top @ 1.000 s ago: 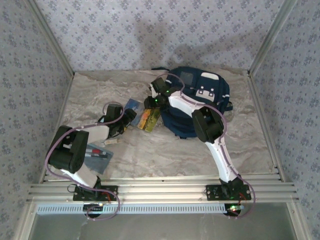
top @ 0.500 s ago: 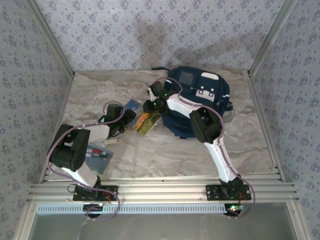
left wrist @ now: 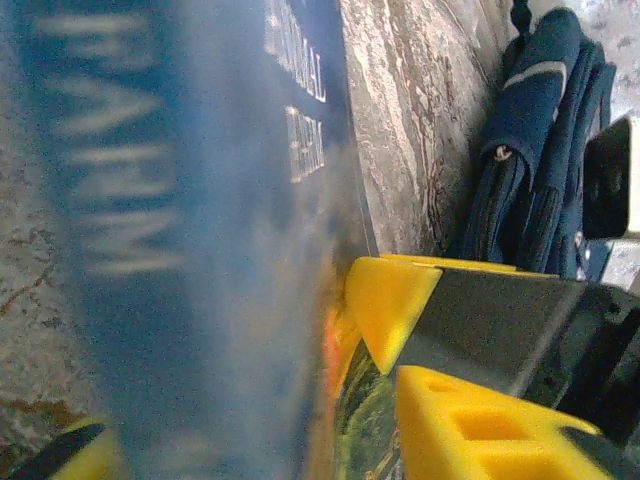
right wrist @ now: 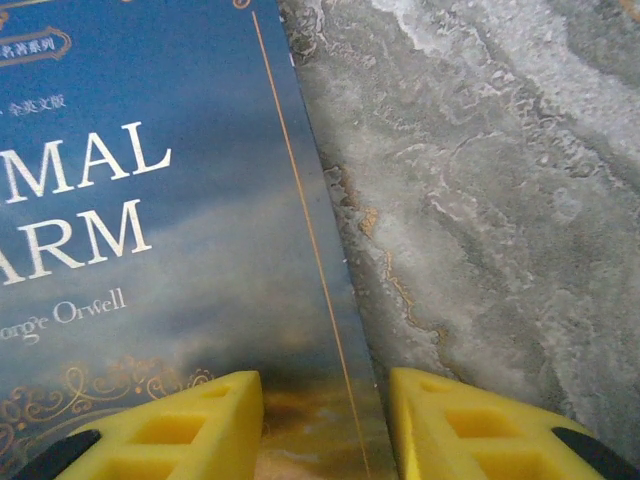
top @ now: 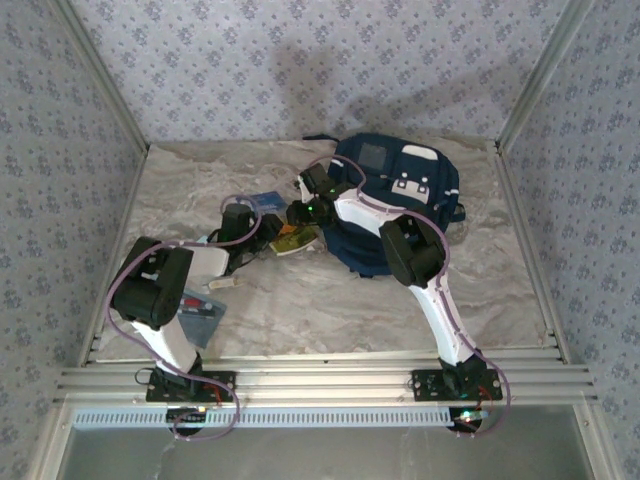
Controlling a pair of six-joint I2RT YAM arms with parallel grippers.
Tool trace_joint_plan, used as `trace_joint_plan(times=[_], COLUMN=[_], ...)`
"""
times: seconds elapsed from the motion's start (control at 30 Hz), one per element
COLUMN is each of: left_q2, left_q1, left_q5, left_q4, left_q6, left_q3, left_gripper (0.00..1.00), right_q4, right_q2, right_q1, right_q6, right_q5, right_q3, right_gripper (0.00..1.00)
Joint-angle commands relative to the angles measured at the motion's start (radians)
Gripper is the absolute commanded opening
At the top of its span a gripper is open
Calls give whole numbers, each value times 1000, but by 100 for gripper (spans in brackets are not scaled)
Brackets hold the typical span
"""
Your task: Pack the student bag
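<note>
Bag: the student bag [top: 400, 200] lies far and right on the counter [top: 300, 310], with its long axis running roughly near to far.
Direction: the bag is just right of the right gripper [top: 300, 215], while the left gripper [top: 243, 232] is farther from it.
Right gripper: released, its fingers spread over the edge of the book [right wrist: 150, 200].
Left gripper: holding the book.

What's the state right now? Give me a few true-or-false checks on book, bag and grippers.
1. The book is inside the bag. False: it sits outside, to the bag's left.
2. The book's cover reads Animal Farm. True.
3. The right gripper is over the bag's grey panel. False: it is at the book, with its fingers straddling one edge.
4. The left gripper is close to the book. True.
</note>
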Motion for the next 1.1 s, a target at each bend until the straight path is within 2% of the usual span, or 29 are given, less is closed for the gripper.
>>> trace_joint_plan(times=[0.0, 0.17, 0.27, 0.43, 0.6, 0.67, 0.8, 0.9, 1.07], left_q2=[-8, -21, -41, -101, -165, -186, -203, -196, -173], left_q1=[-12, -13, -10, 0, 11, 11, 8, 3, -15], left_q5=[40, 28, 8, -51, -134, -170, -230, -256, -262], left_q4=[66, 20, -6, -49, -34, -4, 80, 160, 337], left_q6=[22, 37, 46, 47, 1, -24, -66, -107, -195], left_q3=[32, 30, 28, 36, 67, 83, 101, 98, 53], left_gripper=[27, 0, 0, 0, 0, 0, 0, 0, 0], right_q4=[-71, -88, -101, -113, -66, -24, 144, 324, 626], right_q2=[45, 22, -20, -152, -312, -377, -506, -579, -599], right_q1=[46, 37, 24, 3, -7, -11, -15, -6, 14], right_q6=[14, 15, 34, 103, 165, 195, 306, 426, 615], right_q5=[-61, -63, -71, -58, -51, -60, -82, -102, -136], right_q3=[-33, -19, -16, -47, -146, -213, -392, -526, -677], right_gripper=[40, 42, 53, 64, 75, 82, 89, 100, 100])
